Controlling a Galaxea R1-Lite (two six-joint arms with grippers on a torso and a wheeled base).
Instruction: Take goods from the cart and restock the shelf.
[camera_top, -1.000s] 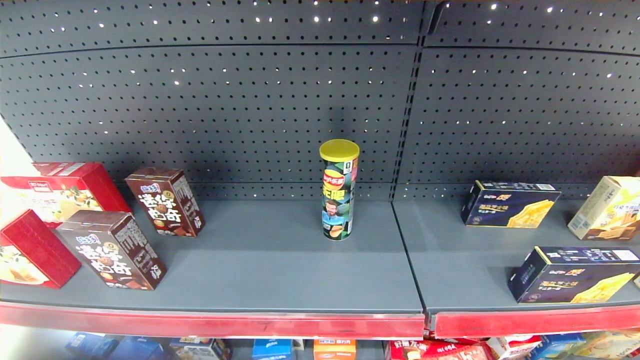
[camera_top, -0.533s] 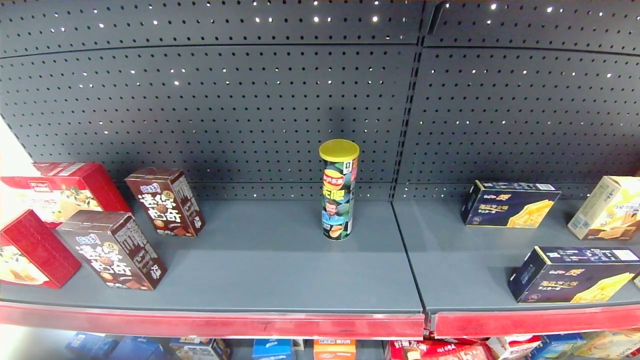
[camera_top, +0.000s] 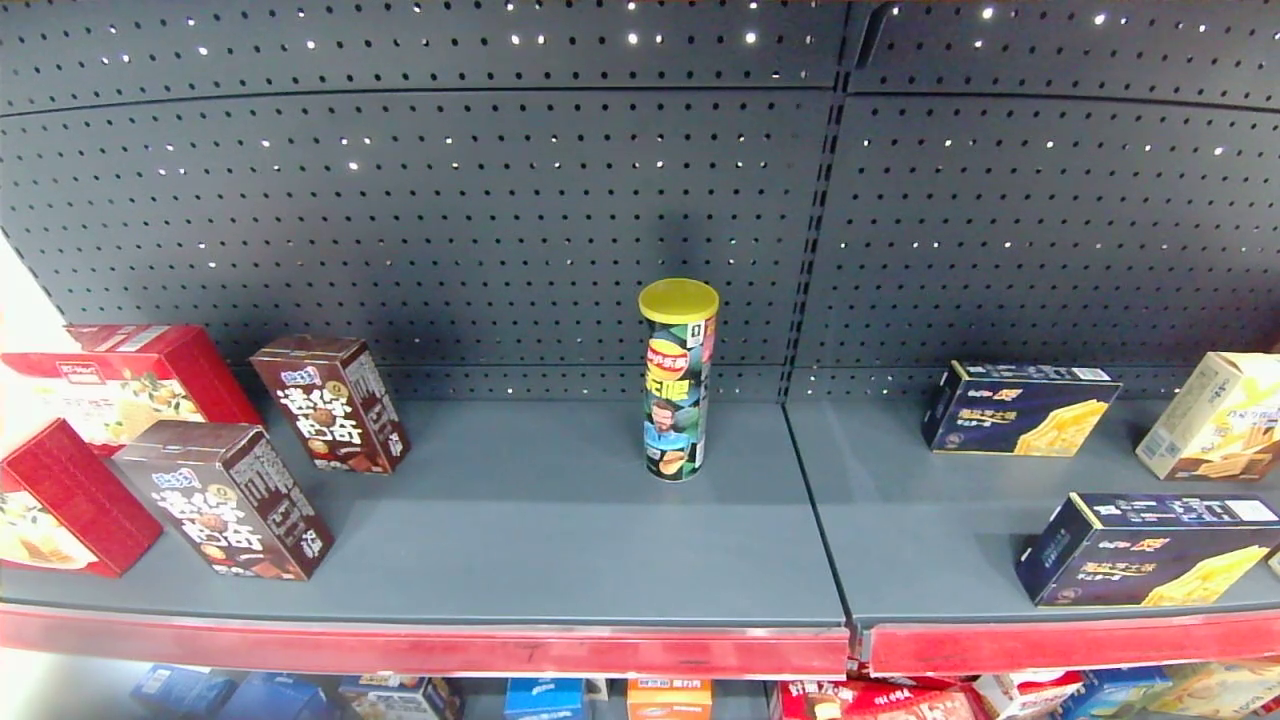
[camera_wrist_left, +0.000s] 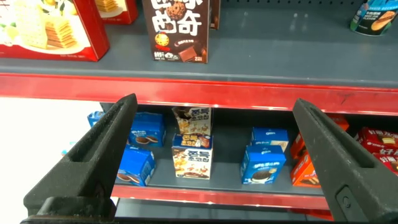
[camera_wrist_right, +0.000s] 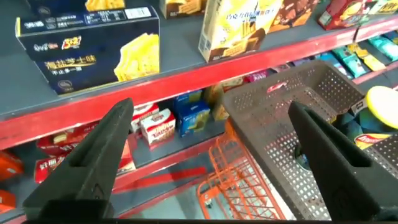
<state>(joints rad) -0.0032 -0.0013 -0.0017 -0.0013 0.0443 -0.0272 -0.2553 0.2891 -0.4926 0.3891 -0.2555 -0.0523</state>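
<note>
A tall chip can (camera_top: 677, 380) with a yellow lid stands upright on the grey shelf (camera_top: 560, 530), near the pegboard back. My left gripper (camera_wrist_left: 214, 158) is open and holds nothing; it hangs in front of the shelf's red front edge (camera_wrist_left: 199, 87), below the brown cookie box (camera_wrist_left: 180, 31). My right gripper (camera_wrist_right: 211, 158) is also open with nothing between its fingers. It sits above an orange cart (camera_wrist_right: 249, 174) with a dark mesh basket (camera_wrist_right: 298, 118). A yellow-lidded can (camera_wrist_right: 380, 106) lies in that basket.
Brown cookie boxes (camera_top: 225, 495) and red boxes (camera_top: 60, 500) fill the shelf's left side. Dark blue wafer boxes (camera_top: 1140, 548) and a cream box (camera_top: 1215, 415) sit on the right. The lower shelf holds blue packs (camera_wrist_left: 264, 165) and red boxes (camera_wrist_right: 155, 127).
</note>
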